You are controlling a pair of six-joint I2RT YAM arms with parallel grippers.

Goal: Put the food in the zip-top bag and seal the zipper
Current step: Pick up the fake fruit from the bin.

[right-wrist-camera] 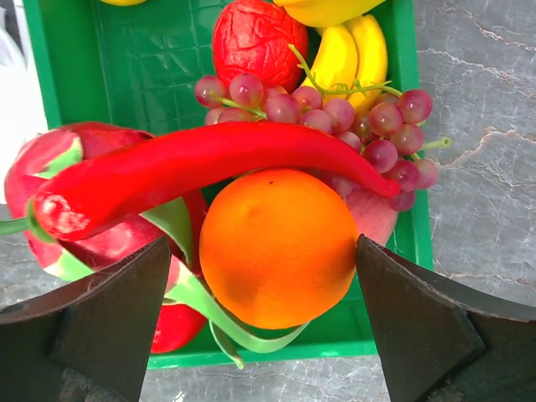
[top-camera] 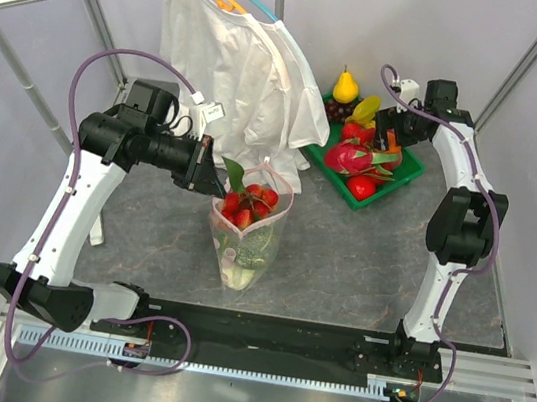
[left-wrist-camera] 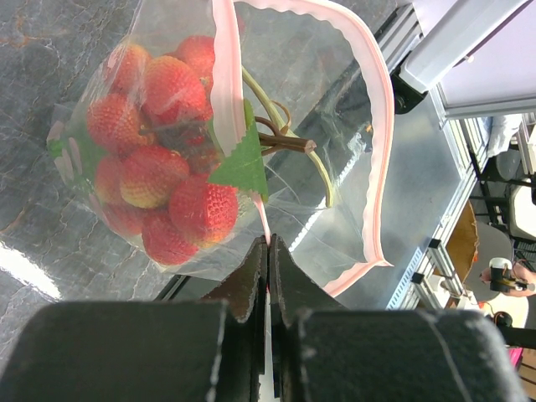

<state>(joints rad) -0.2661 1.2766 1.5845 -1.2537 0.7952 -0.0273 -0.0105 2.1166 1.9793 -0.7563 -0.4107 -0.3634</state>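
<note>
The left arm and right arm share one build: smooth white shells on the long links, chunky black housings at the joints, and a black mounting bar joining their bases. A mauve-grey cable loops loosely along each arm from base to wrist. The left gripper and right gripper have matte black, wedge-shaped fingers with plain flat faces.

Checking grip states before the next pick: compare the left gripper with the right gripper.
The left gripper is shut, pinching the zip-top bag's pink zipper; the right gripper is open, holding nothing. Left is at the bag; right hangs over the orange in the green tray. Both have black fingers.
</note>
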